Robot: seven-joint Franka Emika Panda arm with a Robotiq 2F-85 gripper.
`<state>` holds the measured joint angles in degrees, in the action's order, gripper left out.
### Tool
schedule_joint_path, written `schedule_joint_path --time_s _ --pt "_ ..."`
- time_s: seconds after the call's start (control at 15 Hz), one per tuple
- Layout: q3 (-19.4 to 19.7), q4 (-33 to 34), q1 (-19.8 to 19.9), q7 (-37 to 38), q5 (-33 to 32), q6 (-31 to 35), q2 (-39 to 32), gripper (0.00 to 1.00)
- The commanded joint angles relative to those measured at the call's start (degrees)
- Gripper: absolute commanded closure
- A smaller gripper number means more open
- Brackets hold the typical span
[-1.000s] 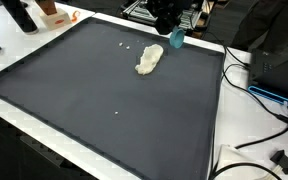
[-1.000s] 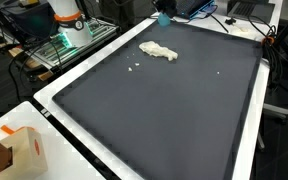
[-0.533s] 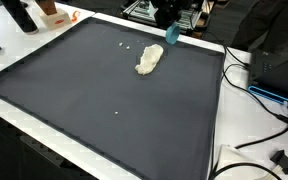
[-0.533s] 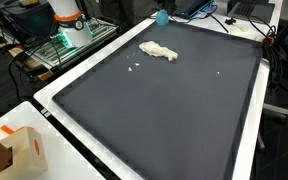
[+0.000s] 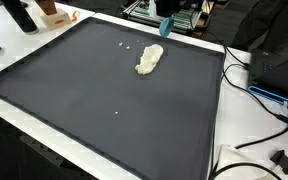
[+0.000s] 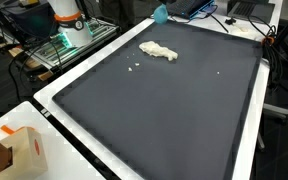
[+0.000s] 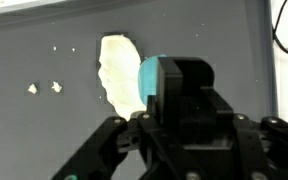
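Note:
A small light-blue object (image 5: 166,27) hangs in the air over the far edge of the black mat (image 5: 104,100), with my gripper (image 5: 167,18) shut on it. In the wrist view the blue object (image 7: 147,88) shows between the dark fingers of the gripper (image 7: 162,92). Below it and a little to the side, a cream lumpy piece (image 7: 116,72) lies flat on the mat, apart from the gripper. That cream piece (image 5: 150,60) (image 6: 158,50) shows in both exterior views. The blue object (image 6: 160,14) sits at the top edge of an exterior view, where the gripper body is cut off.
Small white crumbs (image 5: 122,47) (image 7: 44,88) lie on the mat near the cream piece. A white rim (image 6: 54,110) borders the mat. An orange-and-white box (image 6: 14,150) stands at one corner, and black cables (image 5: 254,95) run beside the mat.
The gripper has risen almost straight up with the blue object. Nothing on the mat has moved.

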<state>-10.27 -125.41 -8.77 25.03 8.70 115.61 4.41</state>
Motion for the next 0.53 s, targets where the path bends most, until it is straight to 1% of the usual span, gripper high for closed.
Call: schedule_joint_path --time_s 0.0,0.47 --pt "-1.54 -1.37 -0.93 1.38 -5.04 0.38 2.89 0.75" --pt "-4.58 -1.21 -2.06 2.03 -12.65 -0.53 5.62 0.75"
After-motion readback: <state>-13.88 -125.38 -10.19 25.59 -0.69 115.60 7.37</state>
